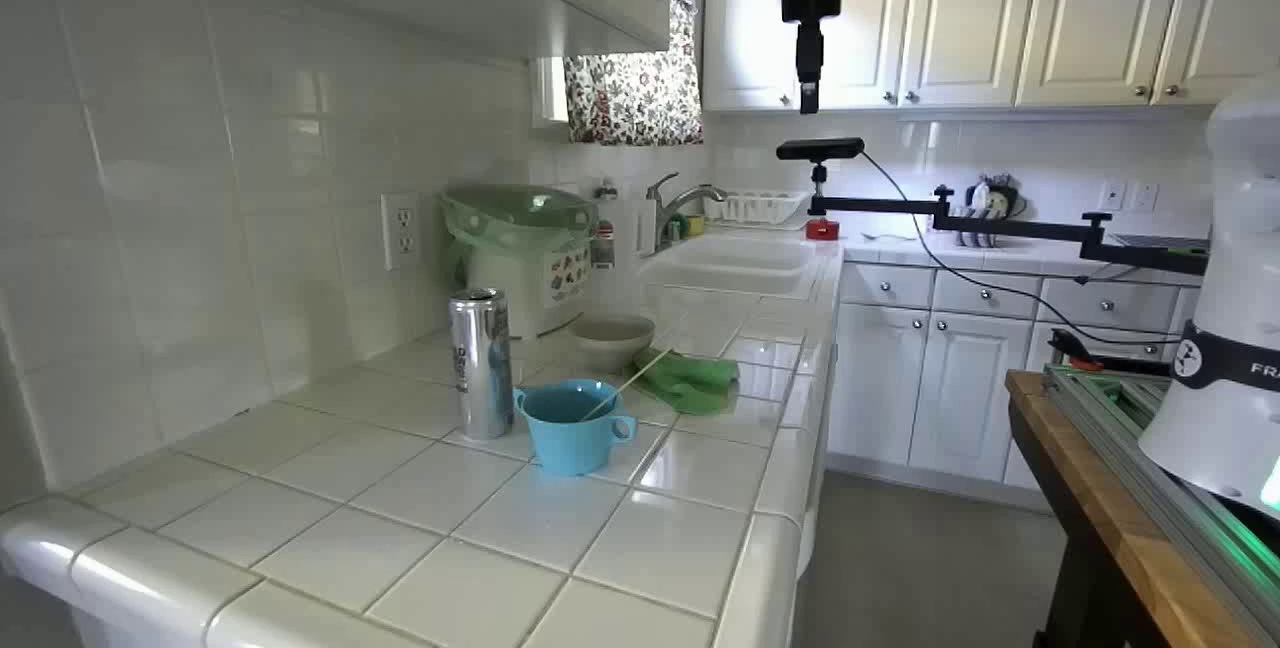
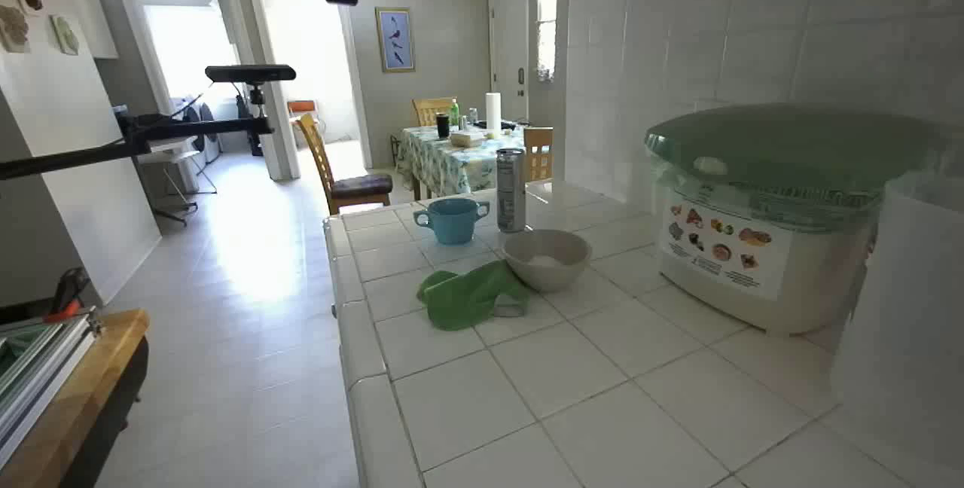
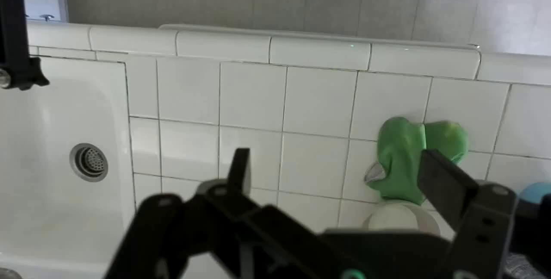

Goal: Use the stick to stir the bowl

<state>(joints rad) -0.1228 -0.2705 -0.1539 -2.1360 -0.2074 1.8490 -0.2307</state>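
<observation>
Your gripper [image 3: 333,162] hangs high over the counter [image 3: 312,102], fingers [image 3: 447,182] spread wide, nothing between them. The stick [image 1: 640,374] is in the blue bowl [image 1: 570,453]: low end inside, shaft crossing the rim, top end free in the air. Both are well below the gripper, off to the side away from the sink [image 3: 47,158], past the green cloth [image 3: 400,158]. Wrist view gives you just an edge of the blue bowl, no stick. I'd call the step in hand the reach for the stick; stirring not begun.

Do it well: travel across while high, then come down over the stick's free end, not over the middle of the blue bowl. Turn the wrist so the fingers close across the shaft, not along it. Take it above the rim, clear of the near handle [image 1: 624,428]. Thin stick, so no sideways nudge before the hold; it would likely roll along the rim. Mind the can [image 1: 483,358] just beside the blue bowl, and the pale bowl [image 1: 605,356], nearer the gripper. Then small slow circles, no prying on the rim. How the stick leans in depth is hard to judge here; check before closing.
</observation>
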